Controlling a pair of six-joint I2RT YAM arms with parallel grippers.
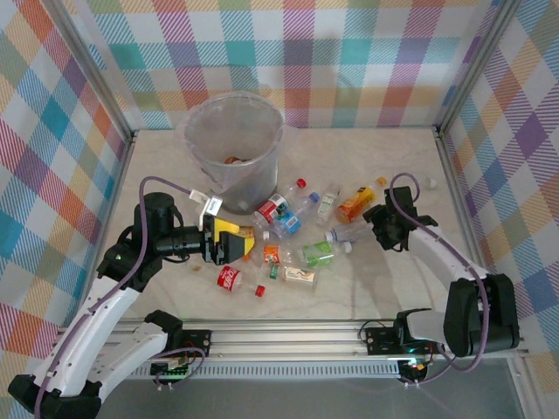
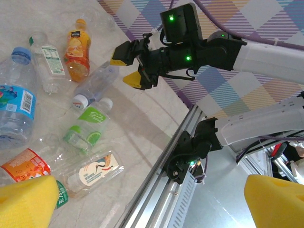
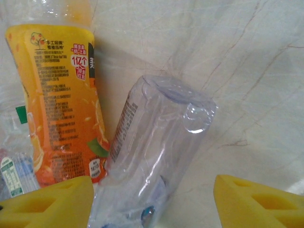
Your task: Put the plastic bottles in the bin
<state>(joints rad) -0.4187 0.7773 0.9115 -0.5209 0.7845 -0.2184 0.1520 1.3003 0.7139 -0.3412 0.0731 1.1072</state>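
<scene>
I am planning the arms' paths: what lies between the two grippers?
Top view: a green-label bottle and a clear bottle lie there, among others.

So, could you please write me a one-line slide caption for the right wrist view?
Open right gripper with fingers either side of a clear bottle lying beside an orange-labelled bottle on the marbled table.

The top view looks down from above and behind the arm bases and takes in the whole bench (image 1: 393, 166). The left wrist view sits high, well above the bottles (image 2: 88, 128), and faces across the bench toward the right hand (image 2: 129, 67). The right wrist view is very close, facing down on an orange bottle (image 3: 57, 95), which all three views share.
</scene>
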